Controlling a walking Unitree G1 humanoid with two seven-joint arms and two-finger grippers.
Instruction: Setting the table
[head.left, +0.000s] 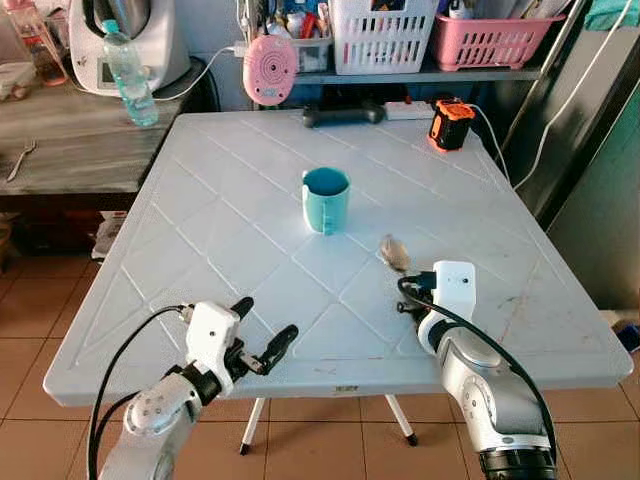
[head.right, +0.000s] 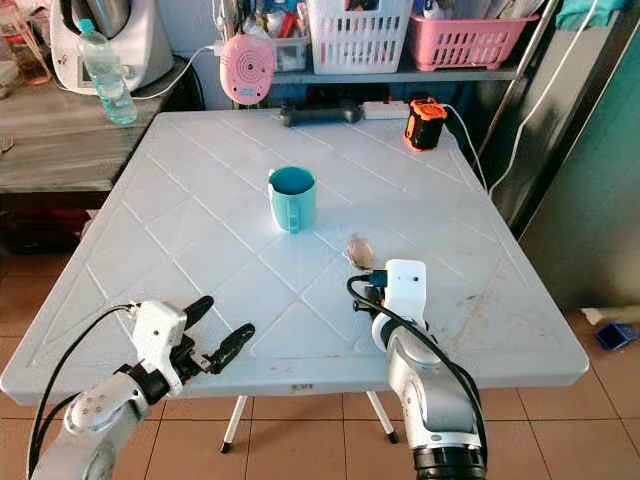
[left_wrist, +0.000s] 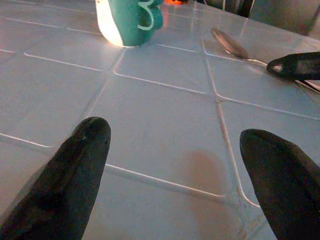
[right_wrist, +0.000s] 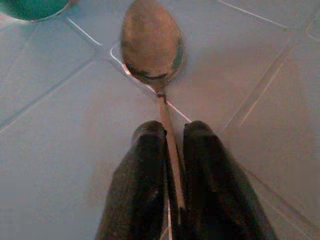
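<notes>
My right hand (right_wrist: 170, 137) pinches the spoon (right_wrist: 152, 47) by its handle, bowl pointing away on the bench (head.left: 200, 210) toward the teal mug (head.left: 326, 199), my left hand (head.left: 262, 338) open.

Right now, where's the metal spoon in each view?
Left eye: metal spoon, right of centre, ahead of right end effector.
Right eye: mid-frame.
Left wrist: upper right.
Right wrist: centre, handle pinched.
Shared landmark: teal ceramic mug, beyond the spoon.

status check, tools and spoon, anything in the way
Right tool shut on spoon handle, bowl on table. Left tool open, hovering. Teal mug just beyond spoon.
</notes>
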